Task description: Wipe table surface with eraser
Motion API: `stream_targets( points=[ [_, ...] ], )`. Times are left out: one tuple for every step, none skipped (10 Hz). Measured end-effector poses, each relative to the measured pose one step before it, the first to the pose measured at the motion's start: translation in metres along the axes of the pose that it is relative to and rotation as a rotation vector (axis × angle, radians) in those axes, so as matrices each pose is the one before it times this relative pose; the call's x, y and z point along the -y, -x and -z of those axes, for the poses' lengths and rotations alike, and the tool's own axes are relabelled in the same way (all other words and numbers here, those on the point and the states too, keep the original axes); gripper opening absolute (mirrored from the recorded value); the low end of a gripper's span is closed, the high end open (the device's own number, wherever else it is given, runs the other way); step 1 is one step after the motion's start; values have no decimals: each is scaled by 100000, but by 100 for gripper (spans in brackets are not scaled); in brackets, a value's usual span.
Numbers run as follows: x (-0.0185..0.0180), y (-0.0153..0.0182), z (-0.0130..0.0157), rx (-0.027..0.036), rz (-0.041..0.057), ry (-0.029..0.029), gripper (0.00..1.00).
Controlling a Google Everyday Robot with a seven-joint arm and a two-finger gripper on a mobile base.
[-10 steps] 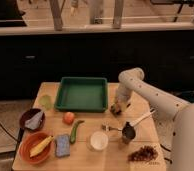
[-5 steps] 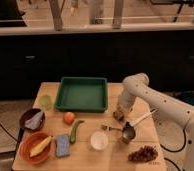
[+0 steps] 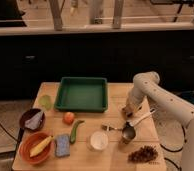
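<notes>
One gripper (image 3: 128, 111), at the end of a white arm (image 3: 151, 91), lowered to the table surface (image 3: 119, 95) just right of the green tray (image 3: 81, 93). Fingers pressed together, apparently pinching the eraser (image 3: 126, 113); contact partly hidden, so hard to tell for sure. Seen only as a small tan-and-dark block under the fingertips, resting on light tan wood near the tray's front right corner. Just in front of that spot, a metal ladle (image 3: 130, 129) with its long handle angled away to the right. Further forward from the tray: a white cup (image 3: 98, 141), a tomato (image 3: 68, 118), a green pepper (image 3: 75, 131), a blue sponge (image 3: 62, 145), an orange bowl (image 3: 35, 147) and a dark pan (image 3: 32, 120).
</notes>
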Motion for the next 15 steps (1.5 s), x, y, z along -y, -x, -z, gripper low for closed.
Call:
stream_targets(
  points=[
    [927, 208, -83, 855, 273, -177, 4],
    [808, 726, -34, 1108, 1325, -508, 4],
    [395, 813, -93, 1237, 1619, -192, 4],
    [578, 1327, 9, 2255, 2669, -561, 4],
    [95, 799, -71, 1479, 1450, 89, 4],
    [-200, 420, -18, 1269, 903, -160, 4],
    [-801, 295, 149, 1938, 922, 443, 4],
    [-121, 250, 44, 1333, 1133, -36, 4],
    [140, 119, -23, 116, 299, -33, 4],
    [76, 99, -46, 107, 138, 28, 4],
    [-107, -112, 41, -102, -211, -35, 4],
    [-67, -75, 45, -50, -171, -74, 4],
    [19, 42, -38, 45, 71, 63, 4],
    [161, 125, -34, 57, 270, -7, 4],
    [-7, -18, 19, -21, -45, -37, 4]
  ],
)
